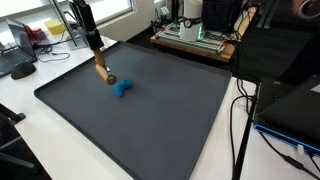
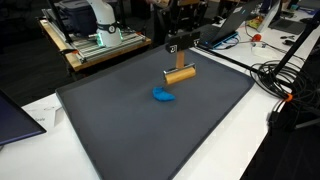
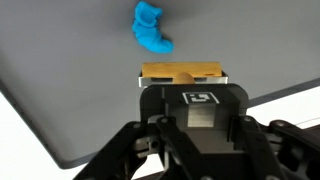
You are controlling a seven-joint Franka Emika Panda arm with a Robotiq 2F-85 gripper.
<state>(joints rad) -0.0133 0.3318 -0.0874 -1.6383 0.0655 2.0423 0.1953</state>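
Observation:
My gripper (image 1: pixel 97 55) is shut on a light wooden roller (image 1: pixel 102 72) and holds it well above a dark grey mat (image 1: pixel 150 120). In an exterior view the roller (image 2: pixel 180 74) hangs lengthwise under the fingers (image 2: pixel 178 62). A small blue object (image 1: pixel 122 88) lies on the mat below the roller, apart from it; it also shows in another exterior view (image 2: pixel 163 96). In the wrist view the roller (image 3: pixel 182 72) spans the jaws (image 3: pixel 182 82), with the blue object (image 3: pixel 152 27) beyond it.
The mat (image 2: pixel 150 130) covers most of a white table. Another robot arm (image 2: pixel 100 25) on a wooden stand is behind it. A laptop (image 2: pixel 18 118), cables (image 2: pixel 275 75) and monitors (image 1: pixel 290 100) line the table edges.

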